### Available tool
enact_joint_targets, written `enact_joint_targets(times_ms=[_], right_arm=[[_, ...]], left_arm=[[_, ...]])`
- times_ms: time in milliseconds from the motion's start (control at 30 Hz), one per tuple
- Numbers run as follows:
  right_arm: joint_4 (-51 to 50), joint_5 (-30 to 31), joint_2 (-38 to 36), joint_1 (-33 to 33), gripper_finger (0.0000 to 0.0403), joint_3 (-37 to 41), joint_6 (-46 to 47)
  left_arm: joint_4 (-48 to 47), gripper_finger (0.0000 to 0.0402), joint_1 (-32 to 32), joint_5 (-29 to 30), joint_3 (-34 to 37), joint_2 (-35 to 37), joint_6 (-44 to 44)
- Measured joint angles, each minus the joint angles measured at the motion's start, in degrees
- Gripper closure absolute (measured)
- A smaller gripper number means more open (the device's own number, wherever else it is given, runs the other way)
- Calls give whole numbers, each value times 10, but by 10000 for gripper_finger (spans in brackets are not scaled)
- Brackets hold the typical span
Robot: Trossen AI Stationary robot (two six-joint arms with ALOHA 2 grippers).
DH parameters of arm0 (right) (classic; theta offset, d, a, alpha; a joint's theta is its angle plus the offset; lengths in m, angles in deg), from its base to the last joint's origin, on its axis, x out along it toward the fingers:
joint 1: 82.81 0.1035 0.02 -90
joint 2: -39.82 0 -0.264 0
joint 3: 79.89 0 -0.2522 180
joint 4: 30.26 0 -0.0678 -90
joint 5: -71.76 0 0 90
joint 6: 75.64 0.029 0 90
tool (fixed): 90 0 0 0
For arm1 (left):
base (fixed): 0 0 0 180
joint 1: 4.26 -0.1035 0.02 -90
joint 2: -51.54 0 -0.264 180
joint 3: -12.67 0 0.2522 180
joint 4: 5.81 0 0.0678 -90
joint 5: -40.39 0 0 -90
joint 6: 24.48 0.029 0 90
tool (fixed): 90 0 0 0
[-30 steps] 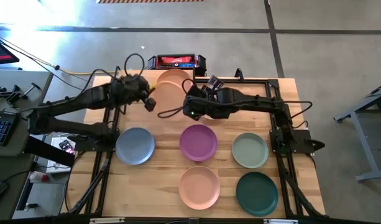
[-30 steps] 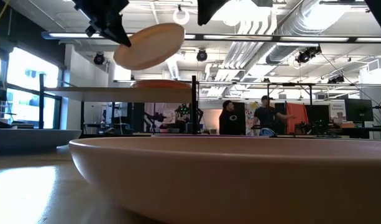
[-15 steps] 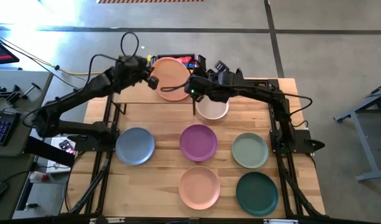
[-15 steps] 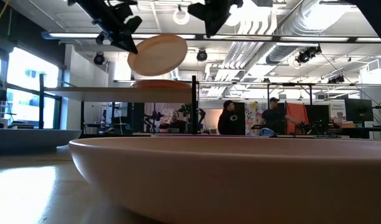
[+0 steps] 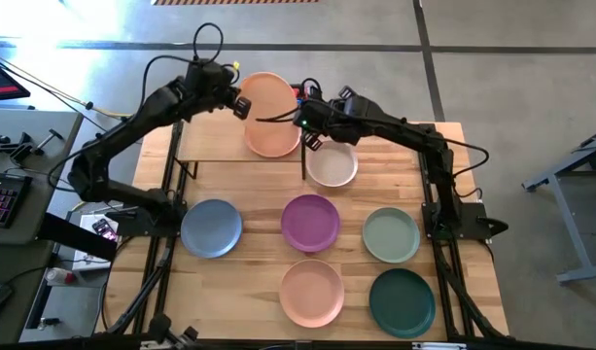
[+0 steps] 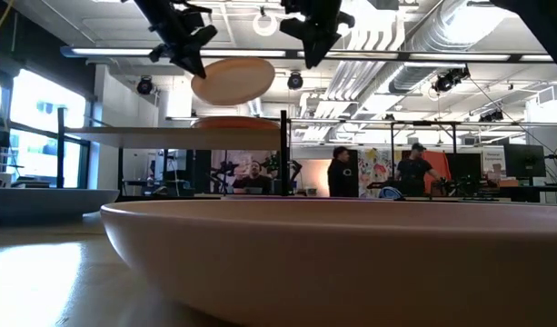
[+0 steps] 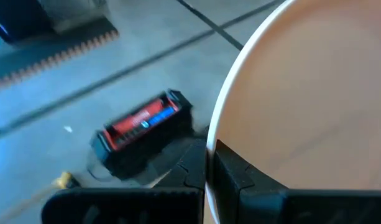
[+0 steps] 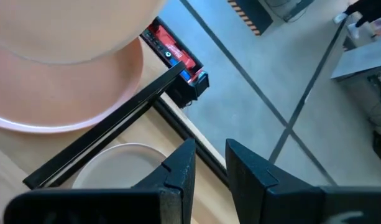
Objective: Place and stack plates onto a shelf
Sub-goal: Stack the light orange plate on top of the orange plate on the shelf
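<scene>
You can read no writing anywhere: the red and blue device point(image 5: 275, 94) on the floor behind the table carries a label, but its text is too small to make out.

Your left gripper point(image 5: 241, 104) is clenched on the rim of an orange-tan plate point(image 5: 271, 126); the left wrist view shows the fingers point(image 7: 237, 174) pinching the plate's edge. The plate hangs in the air over the right end of the shelf point(image 5: 215, 146), tilted slightly, directly above a second pinkish plate point(image 6: 234, 122) that lies flat on the shelf board. The two are apart, with a clear gap between them in the low view.

Compared with half a second ago, the left arm has carried the plate farther toward the back of the table and levelled it somewhat. Your right gripper point(image 5: 310, 131) has shifted a little; it hovers beside the shelf's right end, above the cream plate point(image 5: 333, 166), its fingers nearly together and holding nothing.

Count eight plates in all: one gripped, one on the shelf, and six on the table point(image 5: 473, 262). Those six are the cream one, a blue plate point(image 5: 211, 227), a purple plate point(image 5: 310, 222), a sage green plate point(image 5: 391, 234), a pink plate point(image 5: 312, 292) and a dark teal plate point(image 5: 402, 302).

Three people point(image 6: 342, 175) show far off in the room.
</scene>
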Motion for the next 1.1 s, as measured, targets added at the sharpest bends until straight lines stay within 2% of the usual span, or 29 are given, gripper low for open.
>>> enact_joint_targets(times_ms=[100,300,600,800,1100], right_arm=[[0,-17,0,-3,329,0,0],[0,-33,0,-5,329,0,4],[-1,-40,0,-5,329,0,4],[-5,-40,0,-5,329,0,0],[-5,-40,0,-5,329,0,-6]], left_arm=[[-43,401,-12,-35,-31,-22,-18],[-98,401,-23,-49,-57,-65,-23],[-118,401,-47,-161,-59,-101,-54],[-162,401,-57,-167,-59,-105,-68],[-166,401,-57,-191,-59,-107,-87]])
